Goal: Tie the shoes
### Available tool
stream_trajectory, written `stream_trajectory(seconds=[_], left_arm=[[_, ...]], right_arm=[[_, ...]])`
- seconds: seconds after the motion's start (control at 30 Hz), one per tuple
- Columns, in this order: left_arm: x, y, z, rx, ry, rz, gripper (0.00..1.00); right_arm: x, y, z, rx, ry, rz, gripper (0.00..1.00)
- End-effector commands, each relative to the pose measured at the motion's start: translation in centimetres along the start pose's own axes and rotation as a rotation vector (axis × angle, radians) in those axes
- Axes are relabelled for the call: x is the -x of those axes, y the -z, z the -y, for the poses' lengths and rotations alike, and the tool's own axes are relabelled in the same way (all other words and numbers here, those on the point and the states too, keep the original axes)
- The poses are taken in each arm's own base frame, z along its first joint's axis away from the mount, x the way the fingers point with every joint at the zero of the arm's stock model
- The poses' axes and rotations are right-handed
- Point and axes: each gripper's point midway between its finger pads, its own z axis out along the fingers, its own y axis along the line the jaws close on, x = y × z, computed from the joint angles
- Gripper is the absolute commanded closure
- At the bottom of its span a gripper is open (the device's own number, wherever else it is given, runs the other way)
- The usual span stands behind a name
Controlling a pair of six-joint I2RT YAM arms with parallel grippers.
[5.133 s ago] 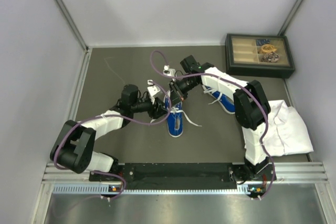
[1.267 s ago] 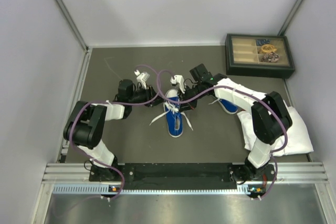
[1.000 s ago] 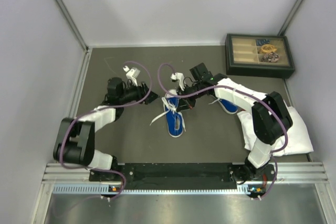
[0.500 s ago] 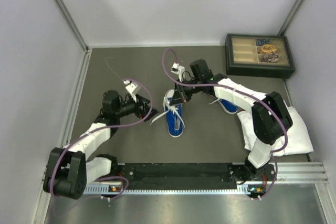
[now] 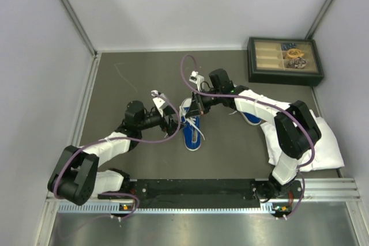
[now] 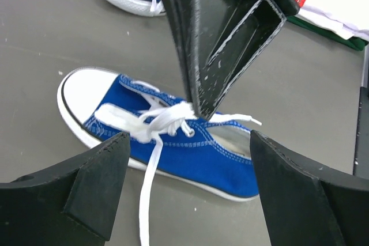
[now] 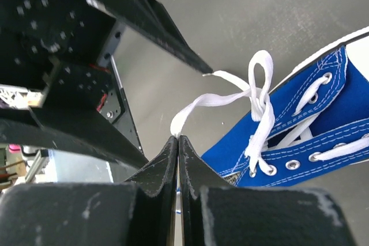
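Two small blue canvas sneakers, white toe caps: centre sneaker (image 5: 193, 133) mid-table (image 5: 132, 79), second sneaker (image 5: 249, 116) toward 3 o'clock under the right arm (image 5: 256, 99). Right gripper (image 7: 177, 137) pinches a strand of the centre sneaker's white lace (image 7: 213, 101). Left gripper (image 6: 189, 139), spread wide at 9 o'clock of the knot (image 6: 167, 120), should probably take the loose strand (image 6: 147, 200) low and pull opposite. Right gripper crowds the knot; dark compartment tray (image 5: 284, 60) at 1 o'clock, white cloth (image 5: 316, 142) at 4.

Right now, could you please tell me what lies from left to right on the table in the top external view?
Open black left end effector → white-toed blue canvas sneaker → second blue canvas sneaker → crumpled white cloth.
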Motion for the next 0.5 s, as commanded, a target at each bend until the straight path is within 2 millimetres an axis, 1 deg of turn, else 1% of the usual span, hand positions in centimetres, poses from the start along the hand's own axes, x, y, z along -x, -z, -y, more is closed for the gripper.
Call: stream_trajectory(seconds=[0.0, 0.07, 0.2, 0.27, 0.33, 0.4, 0.47], left_arm=[[2.1, -1.1, 0.0, 0.002, -0.107, 0.075, 0.13], [2.1, -1.6, 0.2, -0.003, -0.114, 0.078, 0.16], [2.0, -2.1, 0.1, 0.007, -0.142, 0.081, 0.22], [2.1, -2.2, -0.2, 0.021, -0.153, 0.085, 0.27], [1.8, -2.4, -0.1, 0.022, -0.163, 0.080, 0.29], [1.5, -2.4, -0.4, 0.042, -0.171, 0.073, 0.29], [1.4, -2.3, -0.6, 0.063, -0.194, 0.072, 0.27]], right_arm=[[0.9, -0.2, -1.3, 0.039, 0.033, 0.036, 1.00], [0.8, -0.3, -1.2, 0.038, 0.025, 0.037, 1.00], [0.6, -0.3, -1.0, 0.037, 0.017, 0.037, 1.00], [0.5, -0.4, -1.0, 0.038, 0.008, 0.035, 1.00], [0.3, -0.4, -1.0, 0.038, 0.005, 0.032, 1.00], [0.5, -0.4, -0.9, 0.039, 0.006, 0.036, 1.00], [0.6, -0.4, -1.0, 0.039, 0.006, 0.037, 1.00]])
